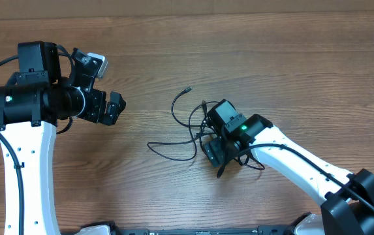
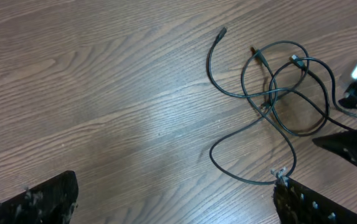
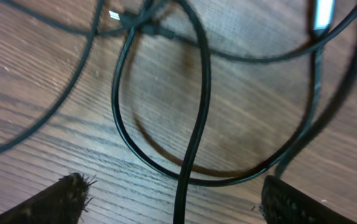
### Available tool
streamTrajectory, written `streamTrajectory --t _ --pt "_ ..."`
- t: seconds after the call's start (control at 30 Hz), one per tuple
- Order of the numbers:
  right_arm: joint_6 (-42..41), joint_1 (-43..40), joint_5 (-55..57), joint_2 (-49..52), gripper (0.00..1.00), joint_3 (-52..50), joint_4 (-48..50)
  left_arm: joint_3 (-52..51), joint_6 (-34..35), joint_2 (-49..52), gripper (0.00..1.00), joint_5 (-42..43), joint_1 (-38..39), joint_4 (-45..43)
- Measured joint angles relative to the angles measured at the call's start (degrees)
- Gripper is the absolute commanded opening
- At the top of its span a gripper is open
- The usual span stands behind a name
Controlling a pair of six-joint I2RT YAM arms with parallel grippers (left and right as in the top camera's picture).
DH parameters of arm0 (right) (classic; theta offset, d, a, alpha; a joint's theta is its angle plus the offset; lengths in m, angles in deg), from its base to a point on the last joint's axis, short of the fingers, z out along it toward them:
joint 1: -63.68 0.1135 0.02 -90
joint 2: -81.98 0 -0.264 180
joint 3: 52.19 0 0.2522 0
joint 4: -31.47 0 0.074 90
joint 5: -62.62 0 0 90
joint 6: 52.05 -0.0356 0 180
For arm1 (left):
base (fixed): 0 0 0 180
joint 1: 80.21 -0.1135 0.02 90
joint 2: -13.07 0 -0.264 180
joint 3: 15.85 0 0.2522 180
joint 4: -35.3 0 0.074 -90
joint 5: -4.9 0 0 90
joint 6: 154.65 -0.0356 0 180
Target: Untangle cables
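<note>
The cables are thin black cords with small plug tips, lying in loose crossing loops on the wooden table right of centre. My right gripper is low over the right part of the tangle. In the right wrist view its jaws stand open on either side of one cable strand that runs between the fingertips and crosses a round loop. My left gripper hovers open well to the left of the cords, holding nothing. In the left wrist view the tangle lies at the upper right, beyond the open left gripper.
The wooden table fills the views. The right arm stretches from the front right corner toward the tangle. One plug end sticks out at the back of the tangle, and another loop reaches left.
</note>
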Motion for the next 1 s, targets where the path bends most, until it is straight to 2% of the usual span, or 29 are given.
streamTrajectory --t 0.07,0.17,0.33,0.63,0.77,0.9,1.0 --pt "-0.09 0.00 -0.79 -0.02 0.74 -1.51 1.14 0.00 0.00 0.00 1.00 0.00 0.00 0.02" --pt "0.31 0.00 -1.55 0.00 0.55 -2.73 1.49 0.00 0.00 0.00 1.00 0.00 0.00 0.04" --pt "0.07 0.00 -2.34 0.00 0.04 -2.86 2.32 0.00 0.00 0.00 1.00 0.00 0.00 0.02" --pt "0.00 -0.11 -4.00 -0.02 0.04 -2.86 2.01 0.00 0.00 0.00 1.00 0.00 0.00 0.02" --pt "-0.02 -0.33 -4.24 0.00 0.04 0.22 -2.64 0.00 0.00 0.00 0.99 0.00 0.00 0.04" --pt "-0.02 -0.37 -2.75 0.04 0.04 10.91 -10.05 0.00 0.00 0.00 1.00 -0.02 0.00 0.02" --pt "0.00 -0.46 -0.04 0.15 0.04 23.06 -15.72 0.00 0.00 0.00 1.00 -0.02 0.00 0.02"
